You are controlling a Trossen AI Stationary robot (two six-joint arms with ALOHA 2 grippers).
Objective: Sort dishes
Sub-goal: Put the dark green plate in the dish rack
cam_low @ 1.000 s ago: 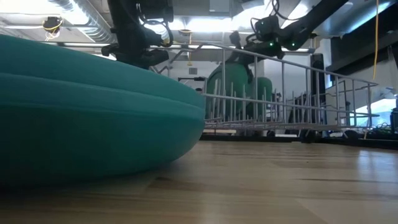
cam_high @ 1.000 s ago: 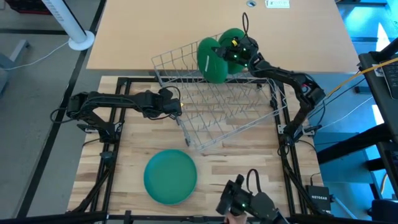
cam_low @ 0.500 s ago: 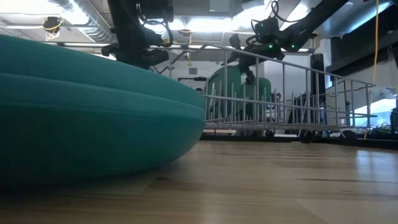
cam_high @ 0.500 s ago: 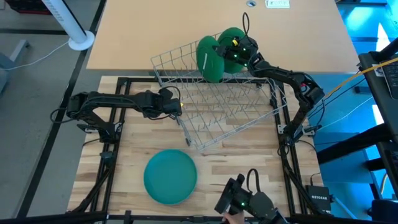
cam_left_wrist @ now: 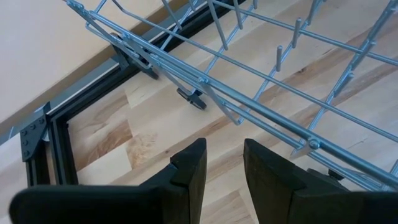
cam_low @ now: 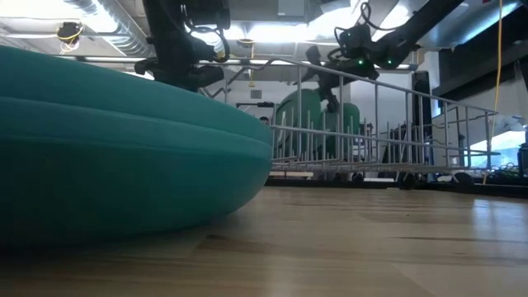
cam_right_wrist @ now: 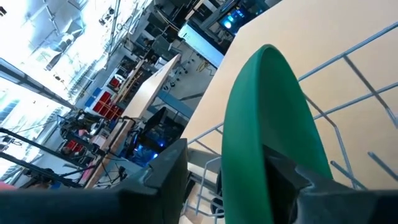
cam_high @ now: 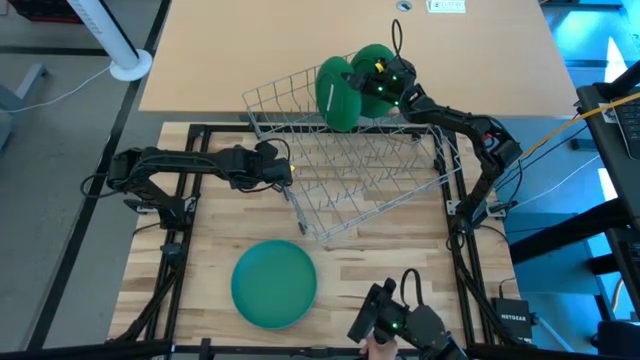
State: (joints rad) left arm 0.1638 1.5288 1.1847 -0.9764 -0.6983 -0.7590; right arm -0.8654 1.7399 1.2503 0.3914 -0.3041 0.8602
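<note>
Butcher-block table (both grippers' fingers parted, only the left empty), wire rack, bright cluttered workshop behind.

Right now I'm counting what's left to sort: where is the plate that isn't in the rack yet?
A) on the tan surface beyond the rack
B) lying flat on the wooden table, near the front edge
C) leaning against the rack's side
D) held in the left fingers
B: the high view shows the teal plate lying flat on the wooden table, clear of the wire rack and both arms.
</note>
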